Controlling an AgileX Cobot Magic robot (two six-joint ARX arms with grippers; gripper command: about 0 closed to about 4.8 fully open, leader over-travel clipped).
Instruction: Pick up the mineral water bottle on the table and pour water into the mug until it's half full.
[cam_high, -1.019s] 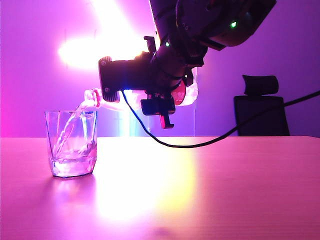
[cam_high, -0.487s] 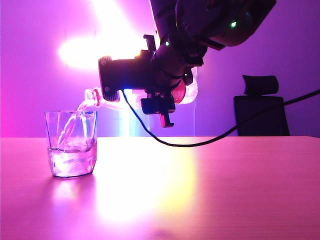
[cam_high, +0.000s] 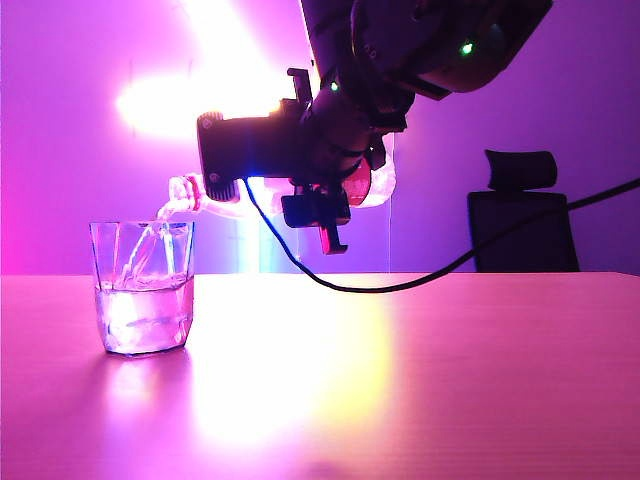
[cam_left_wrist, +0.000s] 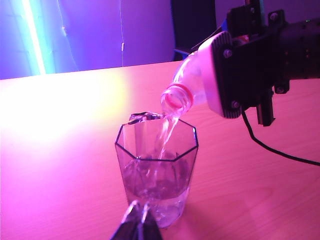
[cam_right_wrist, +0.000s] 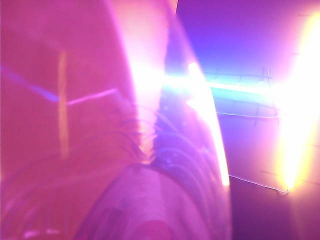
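Note:
The mug is a clear faceted glass standing on the table at the left. Its water surface sits near mid-height. Above it, my right gripper is shut on the mineral water bottle, which lies tilted with its red-ringed neck over the mug's rim. A thin stream falls from the mouth into the mug. In the right wrist view the ribbed bottle fills the picture and hides the fingers. My left gripper is shut, low and just in front of the mug, holding nothing.
A black cable hangs from the right arm and sags to the table's far edge. A black office chair stands behind the table at the right. A bright lamp glare washes out the back left.
The water in the mug has risen from a shallow layer to about mid-height. The right arm and bottle have kept their pose, still pouring.

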